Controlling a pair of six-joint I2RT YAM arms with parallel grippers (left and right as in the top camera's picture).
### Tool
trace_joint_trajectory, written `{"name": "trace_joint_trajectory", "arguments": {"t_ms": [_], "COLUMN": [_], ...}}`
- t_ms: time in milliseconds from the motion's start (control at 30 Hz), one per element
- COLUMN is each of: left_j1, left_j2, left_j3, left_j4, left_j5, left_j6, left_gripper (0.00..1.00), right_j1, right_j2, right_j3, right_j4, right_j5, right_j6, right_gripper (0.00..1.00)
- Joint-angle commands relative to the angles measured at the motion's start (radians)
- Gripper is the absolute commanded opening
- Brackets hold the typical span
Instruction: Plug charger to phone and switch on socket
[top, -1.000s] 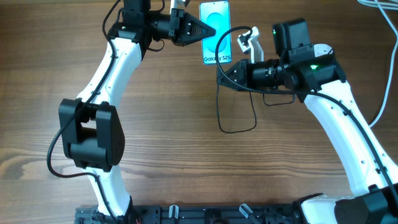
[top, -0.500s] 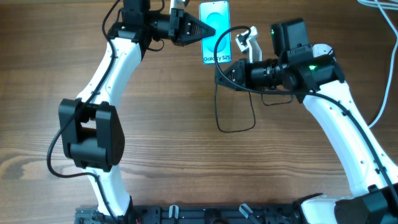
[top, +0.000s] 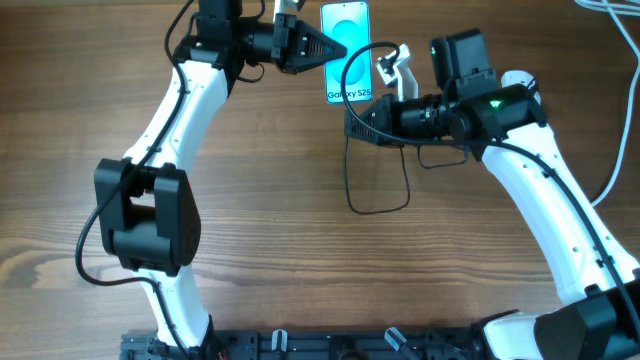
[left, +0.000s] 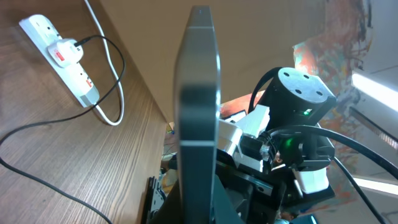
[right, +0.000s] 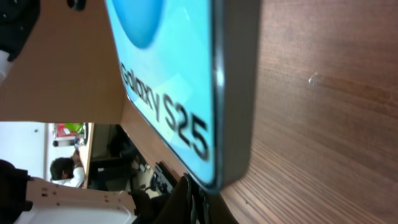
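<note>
The phone (top: 355, 28) is at the far middle, its long side running far to near, text end nearest. The left gripper (top: 335, 48) clenches its left edge. The right gripper (top: 356, 112) sits just near of that end, so it is closest. The charger (top: 348, 175) loops below it. Its plug tip is hidden, so I cannot tell if the right jaws hold it. The socket (left: 60, 59) lies right of the phone.
</note>
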Motion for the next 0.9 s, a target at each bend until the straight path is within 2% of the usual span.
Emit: {"name": "trace_joint_trajectory", "arguments": {"t_ms": [0,867], "left_j1": [-0.002,-0.003], "left_j2": [-0.036,-0.036], "left_j3": [0.012,0.012], "left_j4": [0.023,0.021], "left_j5": [0.034,0.034], "left_j6": [0.023,0.023], "left_gripper": [0.04,0.04], "right_j1": [0.003,0.001], "right_j2": [0.010,0.009], "right_j3": [0.024,0.072], "right_j4": [-0.019,-0.048], "right_j5": [-0.002,0.016], "right_j6": [-0.030,-0.072], "right_gripper": [0.04,0.04]}}
